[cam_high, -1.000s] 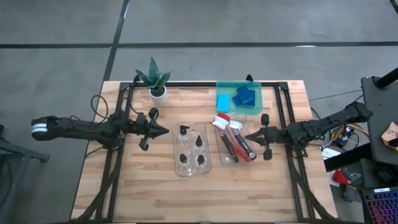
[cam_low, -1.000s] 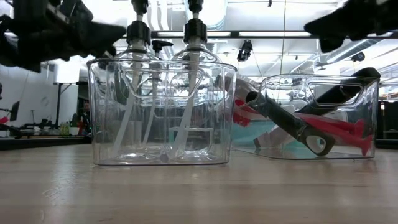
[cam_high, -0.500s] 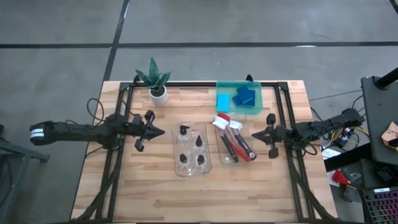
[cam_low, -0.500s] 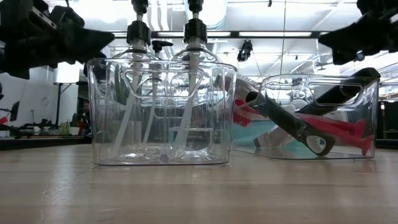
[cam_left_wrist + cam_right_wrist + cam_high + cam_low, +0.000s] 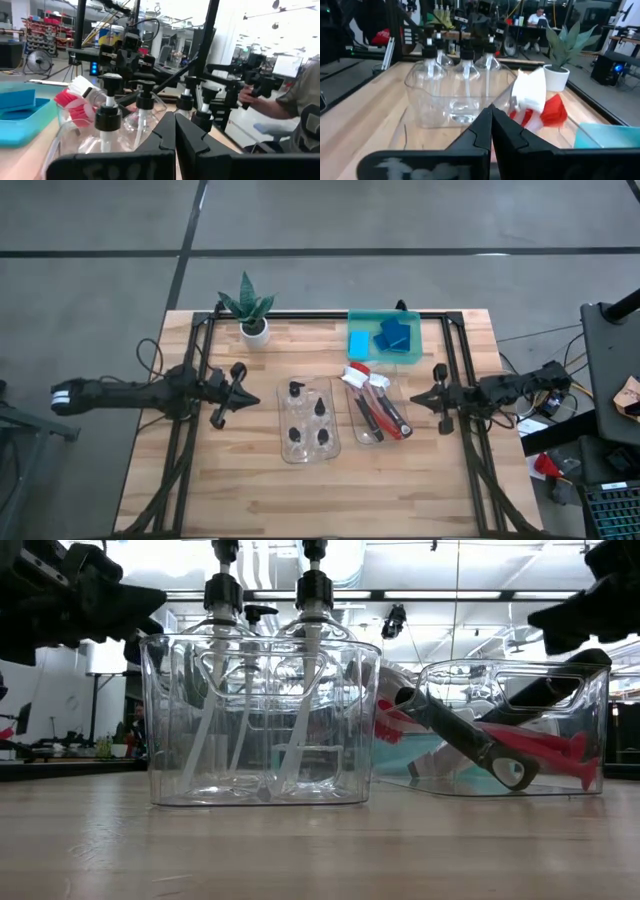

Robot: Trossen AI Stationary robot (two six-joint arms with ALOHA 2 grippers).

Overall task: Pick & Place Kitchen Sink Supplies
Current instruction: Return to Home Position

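Several small clear bottles with black tops point(image 5: 307, 420) stand in a clear bin point(image 5: 260, 720). Red long-handled and black-handled white-headed brushes point(image 5: 375, 402) lie in a second clear bin point(image 5: 520, 725) to its right. Flat blue sponges point(image 5: 388, 337) lie in the green tray point(image 5: 352, 320) near the far edge. My left gripper point(image 5: 255, 397), shut, hovers left of the bottle bin, pointing at it. My right gripper point(image 5: 412, 397), shut, hovers right of the brush bin, pointing at it. Both hold nothing.
A small green plant in a white pot point(image 5: 250, 312) stands at the far left of the table. Black frame rails point(image 5: 455, 370) run along the table's left and right sides. Bare wood lies along the near edge point(image 5: 320, 500). A person's arm point(image 5: 280, 102) shows beyond the table.
Both grippers have drawn back from the bins: the left toward the table's left edge, the right toward the right edge. Both stayed shut. The bins and their contents have kept still.
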